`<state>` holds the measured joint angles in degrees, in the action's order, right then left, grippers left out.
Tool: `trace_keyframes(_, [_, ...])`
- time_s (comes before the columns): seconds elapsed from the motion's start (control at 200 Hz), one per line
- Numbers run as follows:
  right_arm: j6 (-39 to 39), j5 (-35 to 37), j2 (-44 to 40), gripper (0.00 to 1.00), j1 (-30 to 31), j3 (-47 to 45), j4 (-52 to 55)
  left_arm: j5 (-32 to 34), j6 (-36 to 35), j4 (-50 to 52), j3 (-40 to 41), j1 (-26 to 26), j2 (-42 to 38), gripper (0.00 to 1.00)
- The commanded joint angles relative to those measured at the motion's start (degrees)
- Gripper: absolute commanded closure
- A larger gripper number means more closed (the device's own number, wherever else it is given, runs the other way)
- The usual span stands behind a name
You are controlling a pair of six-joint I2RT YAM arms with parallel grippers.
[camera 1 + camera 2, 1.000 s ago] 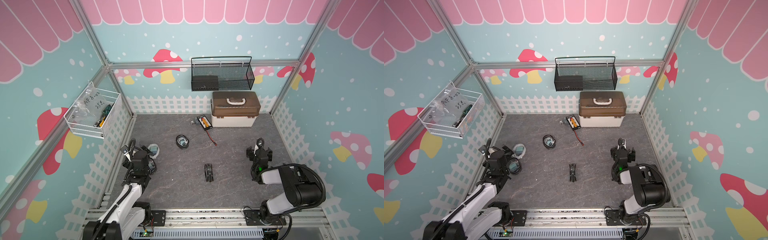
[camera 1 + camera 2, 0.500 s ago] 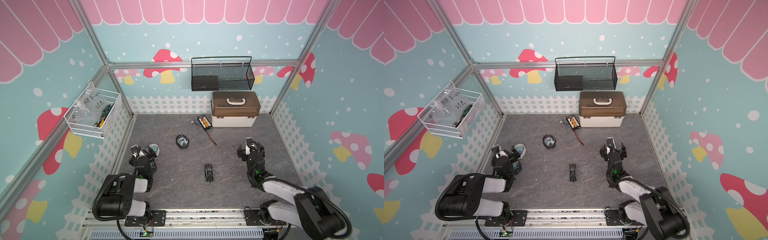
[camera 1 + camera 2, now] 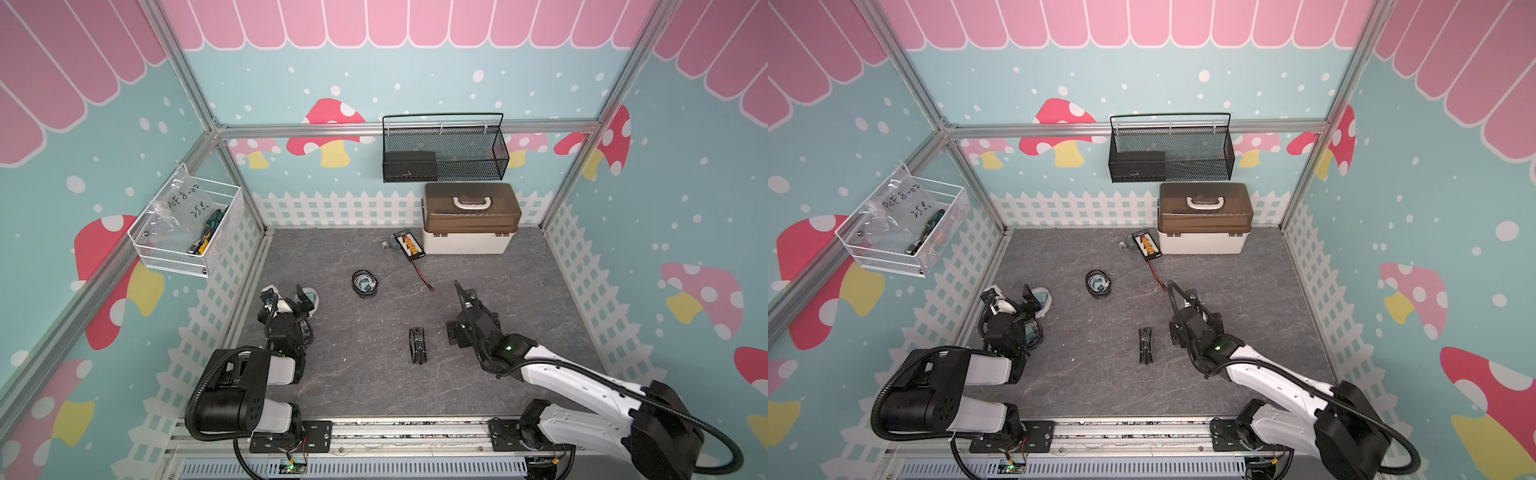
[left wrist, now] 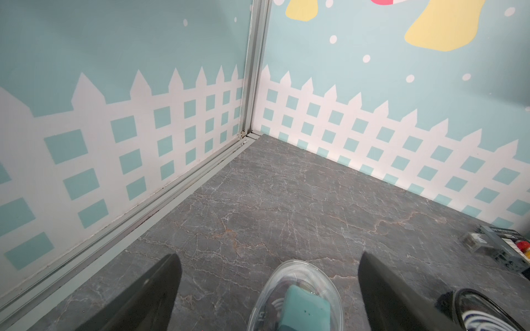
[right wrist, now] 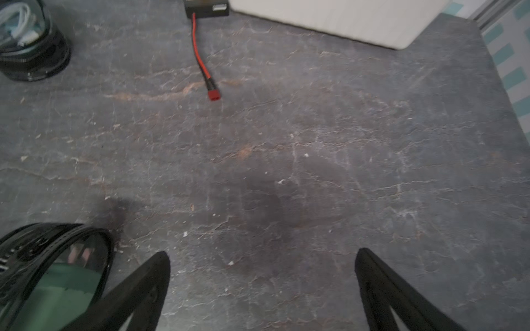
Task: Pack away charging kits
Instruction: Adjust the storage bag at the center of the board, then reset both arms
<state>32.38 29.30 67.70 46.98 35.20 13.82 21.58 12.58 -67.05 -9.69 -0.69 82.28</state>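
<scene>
Four charging kits lie on the grey surface (image 3: 519, 291): one in a clear case (image 3: 312, 296), three in black cases (image 3: 364, 284) (image 3: 417, 345) (image 3: 1034, 331). Also on it: one white box (image 3: 465, 241) w/ brown lid, one flat black board (image 3: 409, 245) w/ orange connectors, one small grey item (image 3: 387, 244). On the walls hang one black mesh basket (image 3: 444, 149) & one white wire basket (image 3: 187, 232); there are two robot arms, each w/ one end effector, left (image 3: 286, 296) & right (image 3: 456, 311).
</scene>
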Motion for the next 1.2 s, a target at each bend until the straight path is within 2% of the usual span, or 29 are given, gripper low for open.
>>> trace_keyframes(0.0, [8.79,0.91,7.82,0.01,7.59,5.27,1.27,-0.61,-1.43,0.71,-1.12,-0.44,-0.37,0.01])
trace_keyframes(0.15, [6.99,1.15,19.76,0.01,13.95,18.14,-0.06,-0.68,-1.59,0.7,-1.14,-0.44,-0.41,0.01])
trace_keyframes(0.275, [5.69,5.44,17.92,0.01,11.75,20.29,0.06,-1.96,-2.26,0.83,-1.57,-0.45,0.04,0.01])
trace_keyframes(0.4, [1.53,4.94,10.21,0.01,1.13,16.5,0.24,-6.38,-3.88,4.3,-3.96,-0.15,1.25,0.0])
trace_keyframes(0.49, [-5.45,5.7,5.6,0.01,-8.77,12.32,-2.98,-9.73,-5.97,1.64,-6.28,-0.17,6.91,0.01])
trace_keyframes(0.56, [-13.57,6.56,4.3,0.01,-15.71,7.03,-11.3,-16.6,-8.21,14.62,-9.99,-0.17,3.63,0.0])
trace_keyframes(0.61, [-18.47,5.86,4.74,0.01,-20.03,2.27,-18.89,-20.38,-9.79,16.24,-12.68,-0.15,5.93,0.0])
trace_keyframes(0.68, [-22.02,3.48,4.87,0.01,-25.44,-0.29,-24.98,-19.36,-10.3,17.69,-12.2,0.77,4.44,0.01])
trace_keyframes(0.74, [-26.56,3.22,4.7,0.01,-27.71,-1.7,-28.91,-20.16,-10.72,11.6,-10.72,0.8,6.26,0.01])
trace_keyframes(0.805, [-29.53,4.53,4.99,0.01,-30.29,-3.41,-32.17,-20.22,-10.73,15.77,-11.37,0.83,4.7,0.01])
trace_keyframes(0.86, [-28.97,0.36,6.15,0.01,-34.49,-6.95,-36.61,-20.28,-10.82,13.0,-11.25,0.8,6.11,0.01])
trace_keyframes(0.951, [-28.7,-6.36,7.52,0.01,-40.15,-10.54,-40.65,-20.2,-10.82,15.36,-11.75,0.82,5.34,0.01])
trace_keyframes(1.006, [-29.21,-14.13,8.1,0.01,-43.4,-12.34,-46.96,-20.31,-10.81,14.7,-11.74,0.85,5.7,0.01])
trace_keyframes(1.076, [-28.38,-20.72,12.1,0.01,-46.59,-10.89,-52.33,-20.52,-10.84,15.61,-12.06,0.8,5.48,0.01])
trace_keyframes(1.121, [-28.99,-23.99,15.76,0.01,-47.93,-7.86,-50.14,-20.43,-10.93,14.96,-11.93,0.8,5.81,0.01])
trace_keyframes(1.156, [-28.79,-25.88,19.35,0.01,-48.64,-7.7,-54.29,-20.51,-10.87,16.19,-12.18,0.82,5.38,0.0])
trace_keyframes(1.196, [-29.0,-26.05,17.97,0.01,-48.74,-7.17,-51.27,-20.52,-10.83,15.3,-12.06,0.8,5.64,0.01])
